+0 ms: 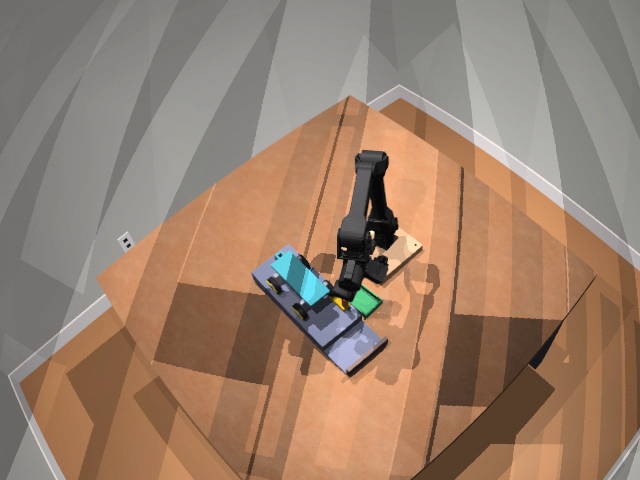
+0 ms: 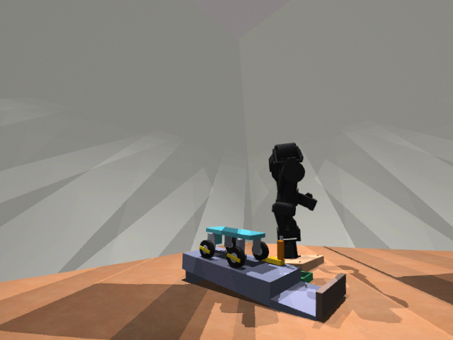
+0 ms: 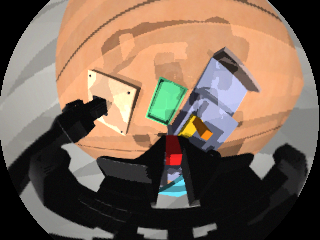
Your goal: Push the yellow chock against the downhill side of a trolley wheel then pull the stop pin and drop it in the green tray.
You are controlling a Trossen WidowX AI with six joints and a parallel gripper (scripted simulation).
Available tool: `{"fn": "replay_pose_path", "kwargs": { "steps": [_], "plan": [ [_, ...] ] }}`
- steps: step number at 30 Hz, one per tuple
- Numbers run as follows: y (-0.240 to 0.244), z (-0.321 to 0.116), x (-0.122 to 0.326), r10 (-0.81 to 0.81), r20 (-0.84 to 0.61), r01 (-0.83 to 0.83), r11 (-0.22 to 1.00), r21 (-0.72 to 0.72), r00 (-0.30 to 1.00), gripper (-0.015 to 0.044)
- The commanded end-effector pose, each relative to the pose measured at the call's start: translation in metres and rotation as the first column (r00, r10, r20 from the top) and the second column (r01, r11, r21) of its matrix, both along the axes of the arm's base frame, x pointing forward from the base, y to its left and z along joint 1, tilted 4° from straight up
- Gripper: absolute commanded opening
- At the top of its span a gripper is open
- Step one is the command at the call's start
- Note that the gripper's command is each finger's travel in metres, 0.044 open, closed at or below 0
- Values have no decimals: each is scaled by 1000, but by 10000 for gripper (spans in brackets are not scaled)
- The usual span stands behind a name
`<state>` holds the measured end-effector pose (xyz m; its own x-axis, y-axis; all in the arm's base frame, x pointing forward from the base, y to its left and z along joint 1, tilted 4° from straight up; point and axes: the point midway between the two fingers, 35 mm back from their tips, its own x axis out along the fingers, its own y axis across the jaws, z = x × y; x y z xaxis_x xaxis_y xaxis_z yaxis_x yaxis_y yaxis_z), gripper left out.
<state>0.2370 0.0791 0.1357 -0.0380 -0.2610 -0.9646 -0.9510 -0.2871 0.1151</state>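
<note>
My gripper (image 3: pixel 171 138) is shut on the red-headed stop pin (image 3: pixel 173 158), holding it up in the air. In the top view the hand is above the ramp's edge, near the chock and tray; the fingertips are hidden there. The turquoise trolley (image 1: pixel 299 276) (image 2: pixel 236 232) stands on the grey-blue ramp (image 1: pixel 325 330) (image 2: pixel 285 275) (image 3: pixel 220 80). The yellow chock (image 1: pixel 341 302) (image 2: pixel 273 260) (image 3: pixel 189 127), its orange handle upright, lies against or very near the downhill side of the trolley's far lower wheel (image 2: pixel 262 251). The green tray (image 1: pixel 367 301) (image 2: pixel 306 277) (image 3: pixel 167 100) is empty.
The ramp ends downhill at a brown end board (image 1: pixel 368 356) (image 2: pixel 330 296) (image 3: pixel 239 69). The arm's pale base plate (image 1: pixel 409 249) (image 2: pixel 311 260) (image 3: pixel 127 107) is on the tray's other side from the ramp. The chock's handle stands up near the hand.
</note>
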Motion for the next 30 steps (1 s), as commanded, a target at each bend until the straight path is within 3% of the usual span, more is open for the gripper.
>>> {"fn": "replay_pose_path", "kwargs": {
  "steps": [1, 15, 30],
  "plan": [
    [-1, 1, -1, 102, -15, -101, 994, 30, 995, 0],
    [-4, 2, -1, 501, -66, -490, 861, 136, 863, 0],
    [-7, 2, -1, 835, -41, -807, 542, 235, 549, 0]
  ]
}}
